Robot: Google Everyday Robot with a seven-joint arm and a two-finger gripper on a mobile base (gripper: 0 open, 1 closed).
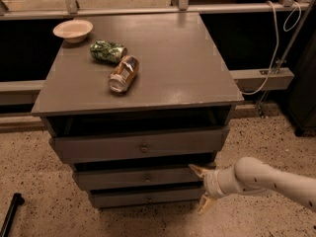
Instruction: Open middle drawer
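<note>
The middle drawer (pixel 128 178) is the grey front with a small round knob (pixel 147 179), set between the wider top drawer (pixel 98 147) and the narrower bottom drawer (pixel 123 199) of the grey cabinet. It stands slightly out from the cabinet. My gripper (pixel 202 188) is at the right end of the middle and bottom drawer fronts, on a white arm (pixel 266 179) coming from the lower right. It is open. One fingertip (pixel 198 170) is at the middle drawer's right end and the other (pixel 204 206) hangs lower, beside the bottom drawer.
On the cabinet top (pixel 173 58) lie a white bowl (pixel 72 30), a green can on its side and a tipped can (pixel 124 73). A white cable (pixel 274 53) hangs at the right. A dark pole tip (pixel 11 214) is at the lower left on the speckled floor.
</note>
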